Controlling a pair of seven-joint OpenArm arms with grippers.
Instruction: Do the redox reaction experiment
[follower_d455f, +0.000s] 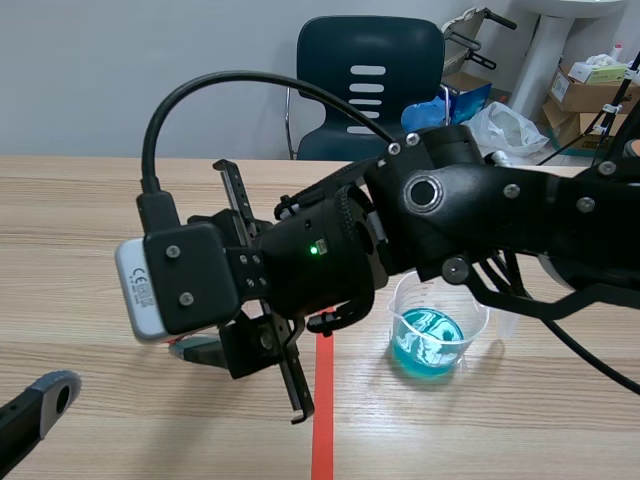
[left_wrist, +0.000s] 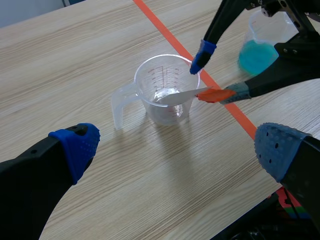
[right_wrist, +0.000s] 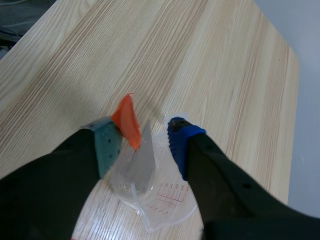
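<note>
Left jaws gape wide, short of the clear plastic measuring cup (left_wrist: 167, 107); right jaws stand parted over it, an orange-handled silver blade (left_wrist: 177, 96) against one pad, tip inside. Scene view hides this cup but shows the clear beaker of blue liquid (follower_d455f: 430, 345). The wooden tabletop (left_wrist: 150, 190) ends near the left jaws.

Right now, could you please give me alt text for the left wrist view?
A clear measuring cup stands on the wooden table, an orange-handled blade lying across its rim, handle against one finger of the right hand. The left hand is open; a cup of blue liquid stands beyond.
</note>
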